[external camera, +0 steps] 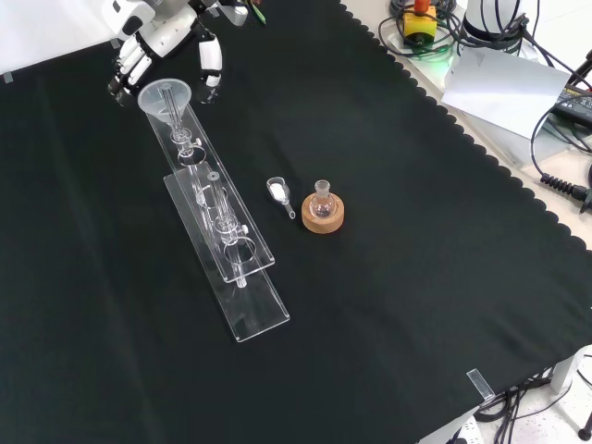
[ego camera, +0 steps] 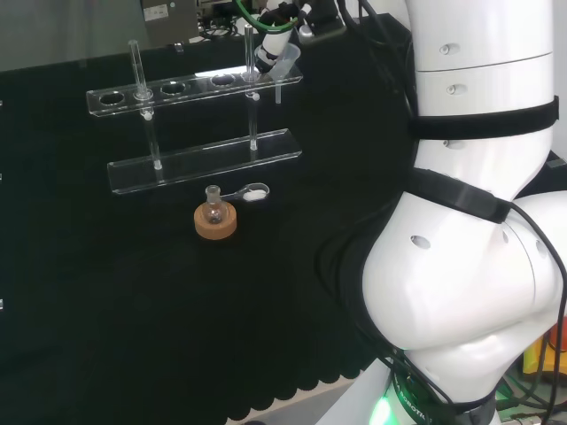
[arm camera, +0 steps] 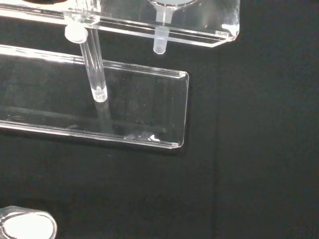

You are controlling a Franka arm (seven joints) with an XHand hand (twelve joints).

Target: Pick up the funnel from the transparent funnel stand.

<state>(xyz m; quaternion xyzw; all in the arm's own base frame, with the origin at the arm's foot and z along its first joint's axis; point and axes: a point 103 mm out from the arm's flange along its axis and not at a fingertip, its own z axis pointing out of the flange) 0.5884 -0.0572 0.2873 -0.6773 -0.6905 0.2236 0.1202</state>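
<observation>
I've got the clear funnel stand (external camera: 242, 305) running diagonally across the black cloth (external camera: 416, 277) in the front view. The hand (external camera: 157, 46) is at its far end, fingers curled around the rim of the funnel (external camera: 165, 96) without visibly touching it, nothing held. Funnel sits in the stand's end hole, stem down. Beside the stand: a small scoop, then a small flask (external camera: 322, 203) on a cork ring (external camera: 326, 220).

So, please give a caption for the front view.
Robot hand poised around the funnel seated in the transparent funnel stand.
</observation>
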